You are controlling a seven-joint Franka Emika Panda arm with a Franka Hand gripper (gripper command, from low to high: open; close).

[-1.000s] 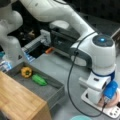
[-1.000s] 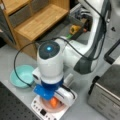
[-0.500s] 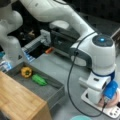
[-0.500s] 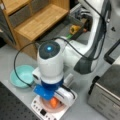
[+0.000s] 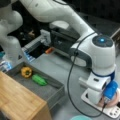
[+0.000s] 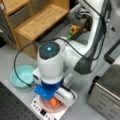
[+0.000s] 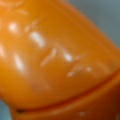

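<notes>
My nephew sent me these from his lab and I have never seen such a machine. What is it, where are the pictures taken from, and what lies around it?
The white jointed machine is a robot arm. Its gripper is at the arm's tip, lowered over a white kitchen scale that bears a pinkish plate. An orange thing sits right at the gripper. Two pictures come from cameras off the arm; the third from a camera on its wrist, so close that the orange thing fills it. Around it lie a teal bowl, a grey tray with a yellow pepper and a green vegetable, a wooden shelf and a metal appliance.
</notes>
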